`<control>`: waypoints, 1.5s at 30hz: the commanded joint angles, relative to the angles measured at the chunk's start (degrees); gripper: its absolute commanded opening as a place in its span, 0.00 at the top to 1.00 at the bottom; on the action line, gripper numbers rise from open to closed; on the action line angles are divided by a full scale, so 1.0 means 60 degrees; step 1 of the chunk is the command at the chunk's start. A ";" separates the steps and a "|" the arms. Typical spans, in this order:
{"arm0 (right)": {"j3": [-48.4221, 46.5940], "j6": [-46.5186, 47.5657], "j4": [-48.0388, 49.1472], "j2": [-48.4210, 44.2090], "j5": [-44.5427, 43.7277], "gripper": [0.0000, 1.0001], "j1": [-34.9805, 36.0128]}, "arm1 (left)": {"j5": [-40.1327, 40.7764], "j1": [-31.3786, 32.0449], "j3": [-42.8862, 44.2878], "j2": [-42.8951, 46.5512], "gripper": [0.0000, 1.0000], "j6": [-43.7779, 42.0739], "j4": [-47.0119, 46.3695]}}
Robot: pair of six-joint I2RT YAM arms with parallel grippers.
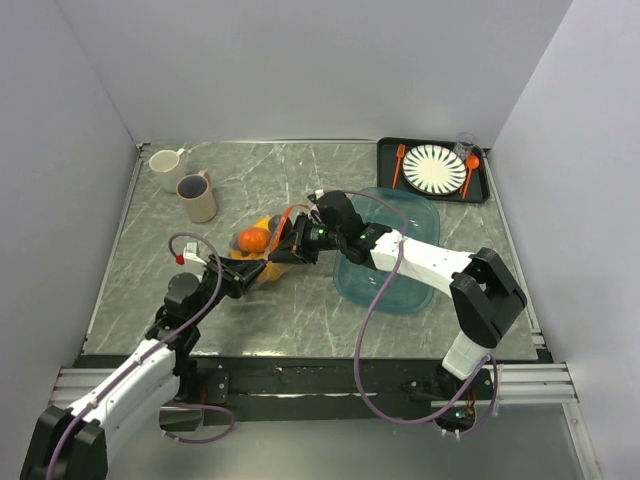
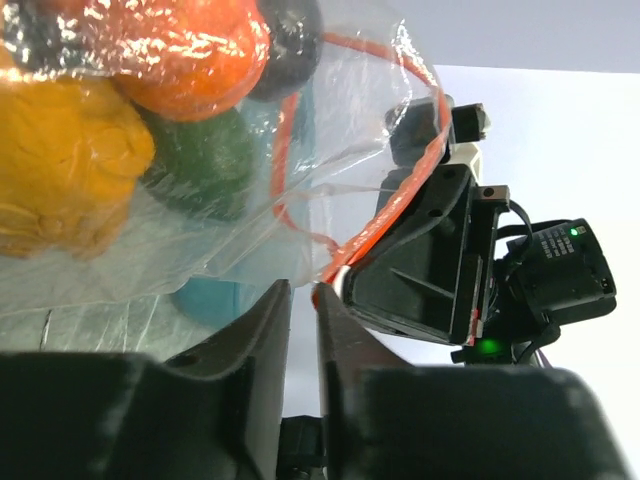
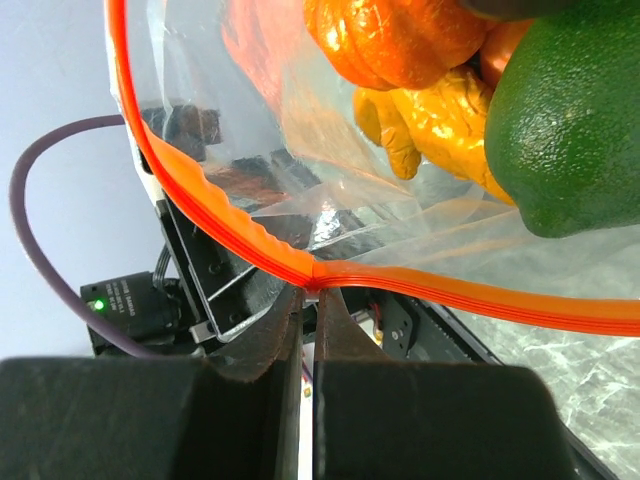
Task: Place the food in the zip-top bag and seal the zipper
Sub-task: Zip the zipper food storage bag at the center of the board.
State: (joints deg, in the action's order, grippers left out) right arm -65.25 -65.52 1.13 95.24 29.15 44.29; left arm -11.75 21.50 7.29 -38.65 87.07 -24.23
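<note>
- The zip-top bag sits left of centre in the top view, on the desk between the two arms. The orange toy fruit, the yellow piece and the green toy fruit are already inside.
- The right fingers are pressed together on the zipper, pinching it at one spot. The strip bows away on both sides, so we judge the mouth is not yet sealed.
- The left fingers stand slightly spread. The strip reaches their tips but is not visibly clamped.
- Risk: the weight of the food could drag the thin strip out of that single pinch, and a fruit could roll out through the open stretch.
- Risk: if the left fingers close beside the strip and catch only film, the film will crumple and the two tracks will not meet.
- Risk: the two sets of fingers are very near each other at the centre, so a small misjudged move could knock them together.
- The teal tray lies under the right forearm and could be nudged.
- Well apart are two mugs at the upper left and a black tray with a plate at the upper right.
</note>
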 commanded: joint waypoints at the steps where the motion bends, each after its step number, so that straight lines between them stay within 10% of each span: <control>1: 0.0050 -0.0023 0.0515 -0.0214 0.0049 1.00 -0.0102 | -0.0180 0.0006 0.0074 -0.0631 0.81 0.0137 -0.1044; 15: 0.0080 0.0241 0.0149 -0.0273 0.0020 1.00 -0.0102 | 0.0142 0.0006 0.0220 -0.0676 0.75 0.0196 -0.1425; 45: -0.0228 -0.0008 0.0018 -0.0346 -0.0448 1.00 -0.0160 | -0.0341 0.0006 0.0221 -0.1190 0.99 -0.0082 -0.2203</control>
State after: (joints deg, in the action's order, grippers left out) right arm -65.14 -64.10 -0.54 95.24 28.42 43.81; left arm -12.10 21.50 7.68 -47.16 87.83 -34.09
